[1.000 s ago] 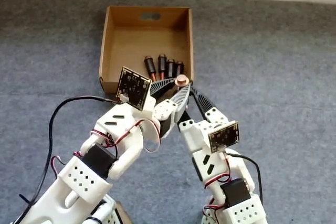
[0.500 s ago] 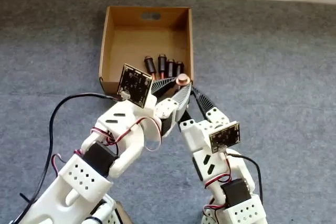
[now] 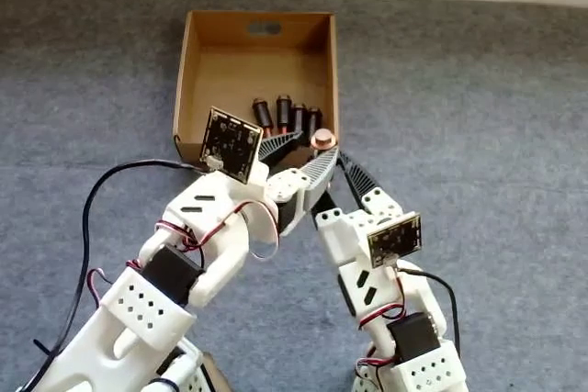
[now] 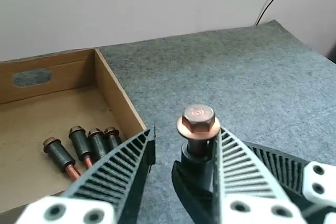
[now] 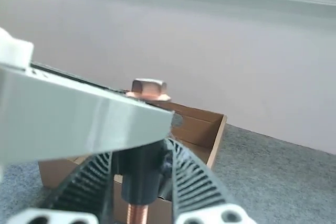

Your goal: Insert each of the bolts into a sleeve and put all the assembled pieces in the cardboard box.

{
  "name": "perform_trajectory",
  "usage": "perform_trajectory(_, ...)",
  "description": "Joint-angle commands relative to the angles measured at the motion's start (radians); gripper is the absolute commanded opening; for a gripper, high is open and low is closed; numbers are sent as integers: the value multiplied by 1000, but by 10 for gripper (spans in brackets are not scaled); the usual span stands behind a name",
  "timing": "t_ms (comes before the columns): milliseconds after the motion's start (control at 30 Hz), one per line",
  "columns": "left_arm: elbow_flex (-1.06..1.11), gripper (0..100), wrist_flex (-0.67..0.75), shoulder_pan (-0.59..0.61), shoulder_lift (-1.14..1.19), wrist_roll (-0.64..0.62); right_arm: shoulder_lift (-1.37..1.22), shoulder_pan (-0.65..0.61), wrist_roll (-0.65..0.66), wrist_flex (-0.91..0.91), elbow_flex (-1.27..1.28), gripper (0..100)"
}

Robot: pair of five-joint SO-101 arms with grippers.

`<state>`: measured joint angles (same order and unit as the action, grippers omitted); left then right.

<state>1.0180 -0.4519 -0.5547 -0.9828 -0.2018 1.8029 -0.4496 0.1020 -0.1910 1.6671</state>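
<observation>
Right gripper point(image 3: 323, 148) clamped on sleeve point(image 5: 140, 174), bolt point(image 4: 198, 120) not fully seated, just outside box point(image 3: 184, 71) near-right corner | left gripper point(image 4: 184, 135) jaws apart around bolt head | I fear a left finger snagging it, dropping the piece outside the box.

cardboard box point(image 3: 230, 75): back and left floor bare | four assembled pieces point(image 3: 287, 117) line front right | front-right corner crowded: left gripper point(image 4: 185, 132) (jaws spread wide), right gripper point(image 5: 140, 166) clamping upright sleeved bolt point(image 3: 321, 140) | table point(image 3: 459, 89) right of box open
</observation>
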Motion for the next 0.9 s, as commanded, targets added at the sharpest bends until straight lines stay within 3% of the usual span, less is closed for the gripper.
perform_trajectory(0, -1, 195, -12, 18, -1, -11, 18, -2, -8, 24, -45, 6)
perform_trajectory(300, 7, 195, -17, -64, -110, -11, 18, -2, -9, 24, -45, 6)
perform_trajectory(633, 120, 137, -17, -56, -252, -9, 18, -2, -8, 24, -44, 6)
perform_trajectory(867, 127, 3, -18, 68, -527, -8, 18, -2, -6, 28, -13, 6)
